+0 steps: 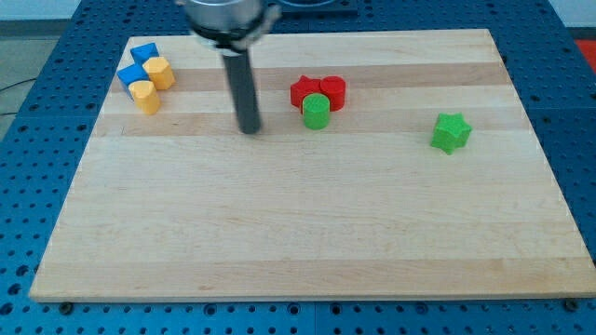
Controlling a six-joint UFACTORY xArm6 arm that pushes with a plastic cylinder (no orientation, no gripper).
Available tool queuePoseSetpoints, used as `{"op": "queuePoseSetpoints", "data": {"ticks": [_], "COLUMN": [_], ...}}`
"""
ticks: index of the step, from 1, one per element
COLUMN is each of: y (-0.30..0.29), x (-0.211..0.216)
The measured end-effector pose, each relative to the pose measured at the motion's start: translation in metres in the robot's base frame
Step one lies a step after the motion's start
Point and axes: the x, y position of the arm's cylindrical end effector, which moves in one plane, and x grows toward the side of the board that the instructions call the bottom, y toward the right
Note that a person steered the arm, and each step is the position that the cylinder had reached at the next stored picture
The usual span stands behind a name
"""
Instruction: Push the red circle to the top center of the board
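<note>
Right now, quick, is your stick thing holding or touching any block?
My tip: no gripper, just a rod, so it holds nothing. It touches no block, standing on bare board to the view's left of the green cylinder and the red blocks.

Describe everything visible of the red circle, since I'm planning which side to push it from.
The red circle is a short, glossy red cylinder, likely painted wood or plastic, standing flat on the wooden board just right of the top centre. Its left side presses against a second red block of unclear shape, and the green cylinder touches or overlaps its lower left edge. Its right and top sides look free. My tip rests well to the view's left, apart from it.
</note>
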Motion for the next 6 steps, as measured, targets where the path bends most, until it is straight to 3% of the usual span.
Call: {"op": "queuePoseSetpoints", "data": {"ticks": [2,3,4,5,6], "y": [0.053,0.052,0.067,0.133,0.124], "x": [-0.005,-0.001,0.02,0.024,-0.005]}}
